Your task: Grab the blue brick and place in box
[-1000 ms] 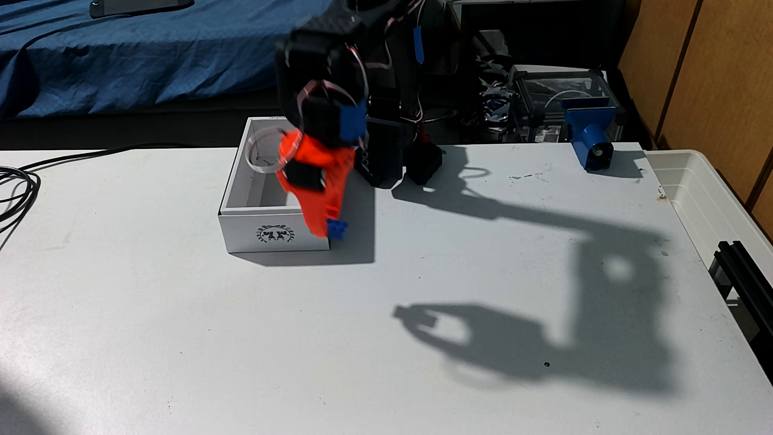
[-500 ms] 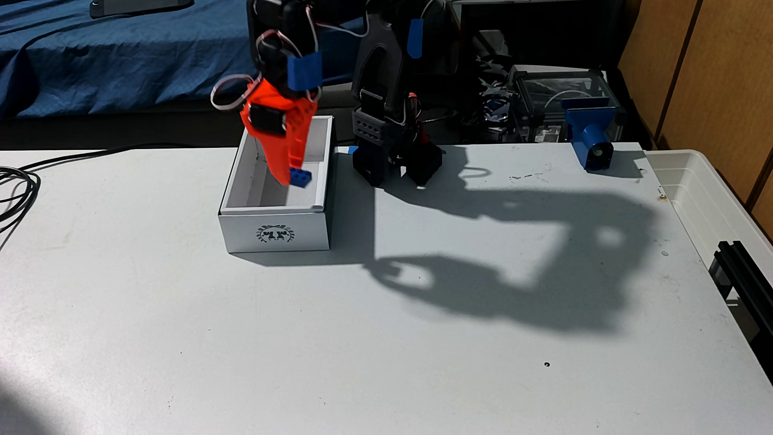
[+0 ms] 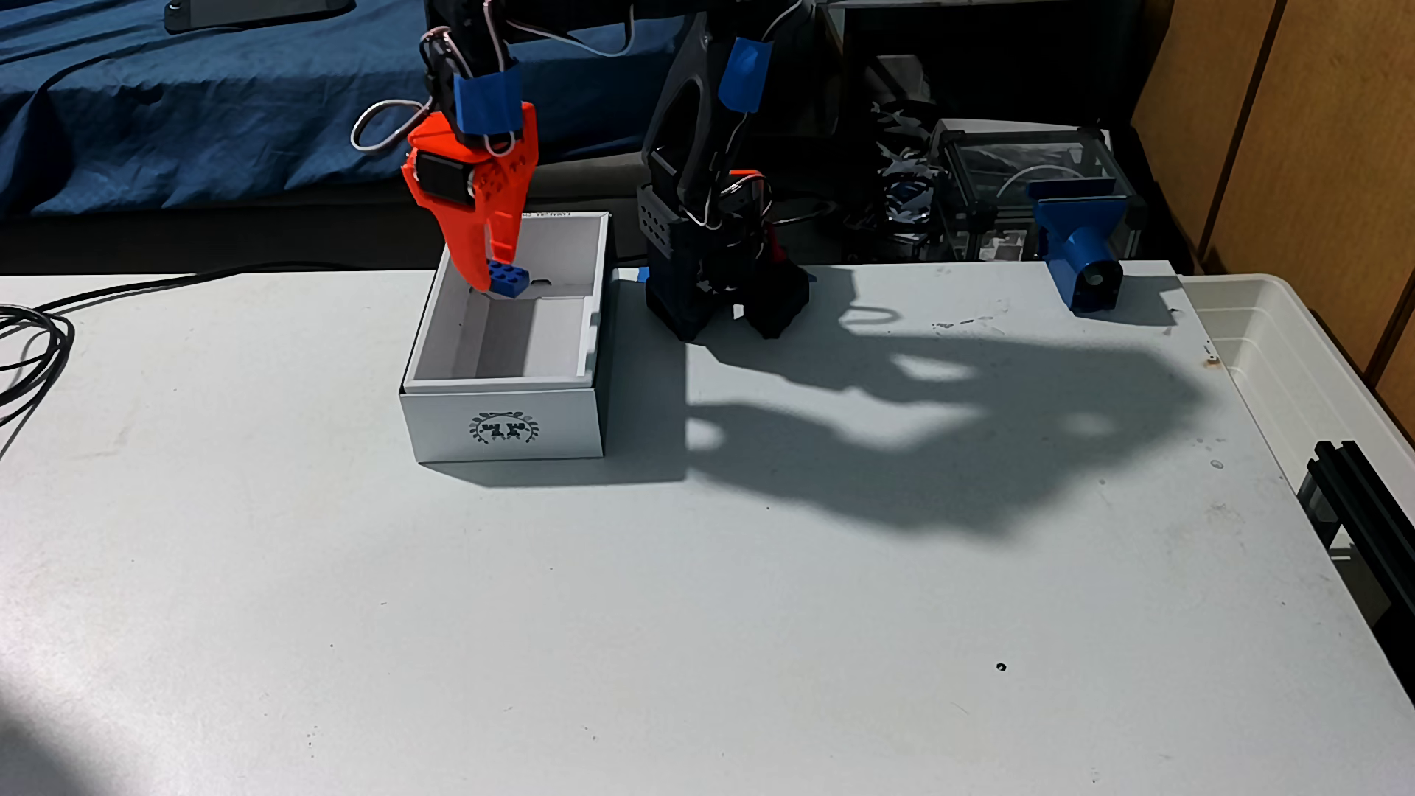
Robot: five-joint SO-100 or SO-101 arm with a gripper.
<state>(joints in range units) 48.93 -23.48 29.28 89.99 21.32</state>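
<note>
Box open at top, tall walls all round; fingers hang over its far end, closed on the brick, with the interior below them unobstructed. Arm base stands just right of the box in the fixed view, closing off that side; blue clamp sits at the far right edge, a bin beyond it. Near half of the surface bare, cables at the left edge.

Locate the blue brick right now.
In the fixed view, the blue brick is clamped in the orange pincer, above the far end of the box.
</note>
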